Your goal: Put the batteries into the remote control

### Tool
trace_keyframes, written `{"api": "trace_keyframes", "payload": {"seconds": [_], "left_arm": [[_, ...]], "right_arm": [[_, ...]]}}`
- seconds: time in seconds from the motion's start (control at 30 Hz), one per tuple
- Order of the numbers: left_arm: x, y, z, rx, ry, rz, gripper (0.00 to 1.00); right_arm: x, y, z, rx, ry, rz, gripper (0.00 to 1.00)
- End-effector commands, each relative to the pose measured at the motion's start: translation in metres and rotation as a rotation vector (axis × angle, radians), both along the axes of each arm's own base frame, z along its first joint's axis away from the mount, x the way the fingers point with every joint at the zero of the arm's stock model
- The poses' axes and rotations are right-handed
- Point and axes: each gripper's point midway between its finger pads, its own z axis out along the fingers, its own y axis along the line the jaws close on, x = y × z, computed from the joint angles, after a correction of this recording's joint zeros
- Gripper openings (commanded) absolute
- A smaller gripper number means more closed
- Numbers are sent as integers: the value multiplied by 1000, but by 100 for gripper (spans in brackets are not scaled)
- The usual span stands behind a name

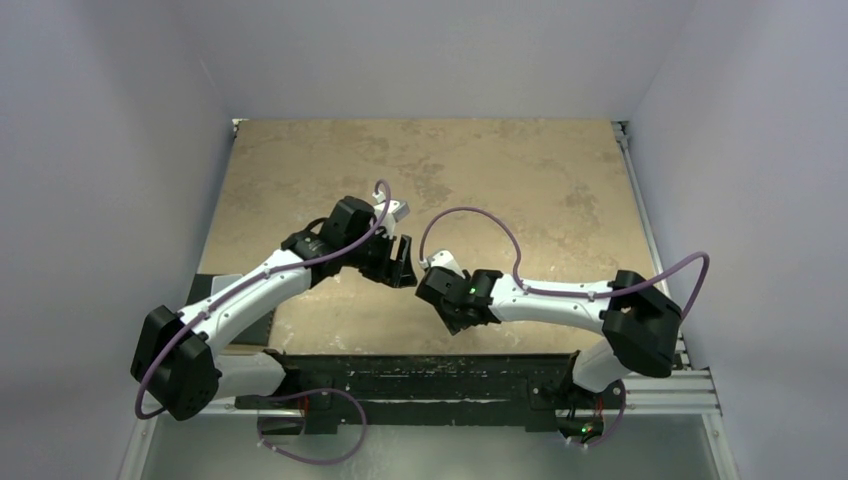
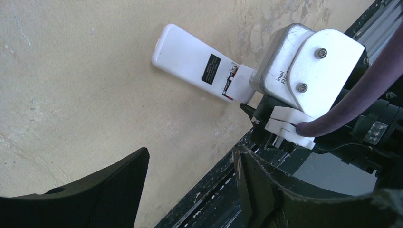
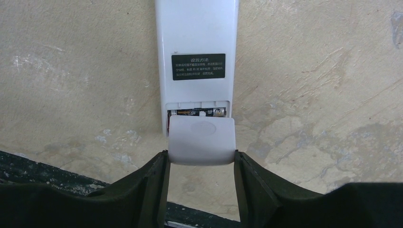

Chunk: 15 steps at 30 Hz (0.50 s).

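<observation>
As batteries (image 3: 197, 112) lie inside the remote control (image 3: 197, 38), only its cover (image 3: 202, 137), pinched by right gripper (image 3: 201, 160), needs closing; left gripper (image 2: 190, 156) spread.

Desk (image 1: 500, 170): tan, mottled top. A black rail (image 1: 430, 378) borders its near edge. Pale walls (image 1: 100, 120) surround it. A light-grey rounded plate (image 3: 202, 142) shows against the desk.

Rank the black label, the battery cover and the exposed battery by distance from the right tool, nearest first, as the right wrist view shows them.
1. battery cover: between the fingertips of the right tool, at the near end of the remote control.
2. battery: just past the cover's far edge, in the open compartment.
3. black label: farther up the remote's white back.
</observation>
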Motion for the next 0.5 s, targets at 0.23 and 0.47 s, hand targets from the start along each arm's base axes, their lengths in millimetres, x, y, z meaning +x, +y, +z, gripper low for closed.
{"api": "trace_keyframes", "payload": {"seconds": [0.23,0.47], "left_arm": [[7,-2,6,-25,-22,-9,66],[7,-3,6,-30,-20,-14,66]], "right_arm": [[16,13,16,44,-58,-24,33],[21,16,19,54,-74,-31,33]]}}
